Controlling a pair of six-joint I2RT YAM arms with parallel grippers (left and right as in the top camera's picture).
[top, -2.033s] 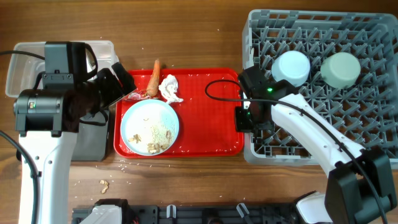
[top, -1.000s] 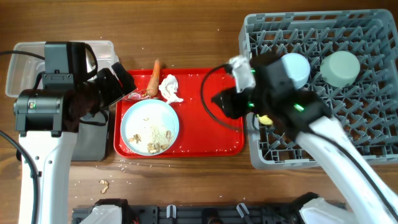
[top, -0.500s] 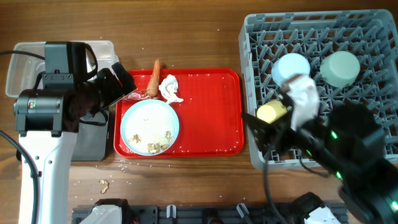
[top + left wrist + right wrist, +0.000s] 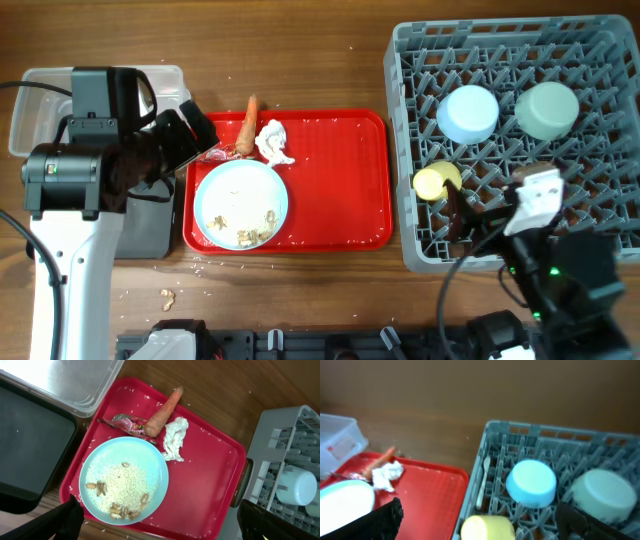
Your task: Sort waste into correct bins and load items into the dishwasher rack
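A pale-blue plate [image 4: 241, 203] with beige crumbs [image 4: 122, 491] lies on the red tray. Beyond it lie the carrot [image 4: 247, 122], the white tissue [image 4: 273, 142] and the red wrapper [image 4: 222, 152]. My left gripper [image 4: 160, 516] hangs open above the tray's left end, holding nothing. In the grey rack [image 4: 600, 250] a blue bowl [image 4: 468, 112] and a green bowl [image 4: 546, 110] sit upside down. The yellow cup [image 4: 432, 181] lies on its side near the rack's left wall. My right gripper [image 4: 480, 510] is open above the rack's near side, clear of the cup [image 4: 487, 527].
The clear tub [image 4: 40, 90] stands at the far left, with the black tray [image 4: 150, 225] in front of it, mostly under my left arm. The red tray [image 4: 340, 190] has bare room on its right half. A few crumbs [image 4: 166, 297] lie on the table.
My right gripper carried the yellow cup over the rack, let it go there, opened and pulled back toward the near edge. The left arm has not moved.
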